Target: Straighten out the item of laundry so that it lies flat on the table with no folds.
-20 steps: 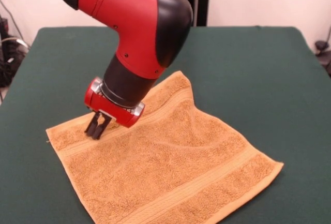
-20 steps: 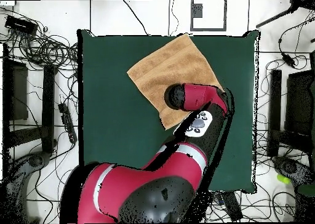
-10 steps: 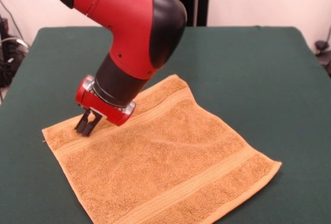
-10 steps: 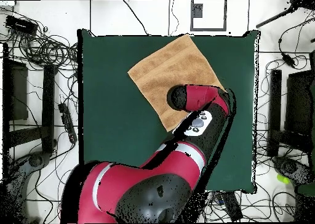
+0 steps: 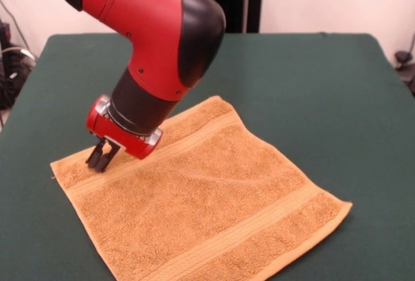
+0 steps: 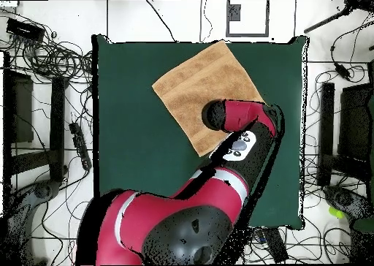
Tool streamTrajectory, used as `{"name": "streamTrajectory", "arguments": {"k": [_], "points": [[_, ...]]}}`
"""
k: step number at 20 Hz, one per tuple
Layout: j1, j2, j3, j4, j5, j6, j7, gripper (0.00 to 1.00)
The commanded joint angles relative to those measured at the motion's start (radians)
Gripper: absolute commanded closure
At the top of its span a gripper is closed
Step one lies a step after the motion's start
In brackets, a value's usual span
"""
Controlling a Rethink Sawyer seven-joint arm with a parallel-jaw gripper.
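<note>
The item of laundry (image 5: pixel 214 209), an orange-tan terry towel, is spread on the green table (image 5: pixel 311 80) with only a faint ripple running across its middle. My gripper (image 5: pixel 98 159) leans down onto the towel's left corner area, its dark fingers (image 5: pixel 94 157) pressed together on the cloth beside the woven band. In the overhead view the towel (image 6: pixel 199 80) lies as a diamond at the table's (image 6: pixel 131 131) top centre. There the red arm (image 6: pixel 237 117) covers the towel's lower right corner and hides the gripper.
Bare green felt surrounds the towel in the front view, with the table's left edge (image 5: pixel 8 125) close to the gripped corner. Cables and equipment (image 6: pixel 44 58) lie on the floor beside the table in the overhead view.
The gripper has slid left across the front view, dragging the towel's left corner with it. The far edge has pulled straighter and the central wrinkles have flattened.
</note>
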Motion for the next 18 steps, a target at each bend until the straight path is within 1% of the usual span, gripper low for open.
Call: {"name": "streamTrajectory", "arguments": {"k": [1, 7, 13, 15, 18], "points": [[-0.042, 0.023, 0.050, 0.003, -0.036, 0.055, 0.077, 1.00], [-0.057, -0.014, 0.076, 0.030, -0.037, 0.033, 0.065, 1.00], [-0.086, -0.007, 0.111, 0.011, -0.040, 0.033, 0.036, 1.00], [-0.089, -0.028, 0.129, 0.035, -0.037, 0.041, 0.033, 1.00], [-0.086, -0.119, 0.178, 0.115, -0.039, 0.062, 0.000, 1.00]]}}
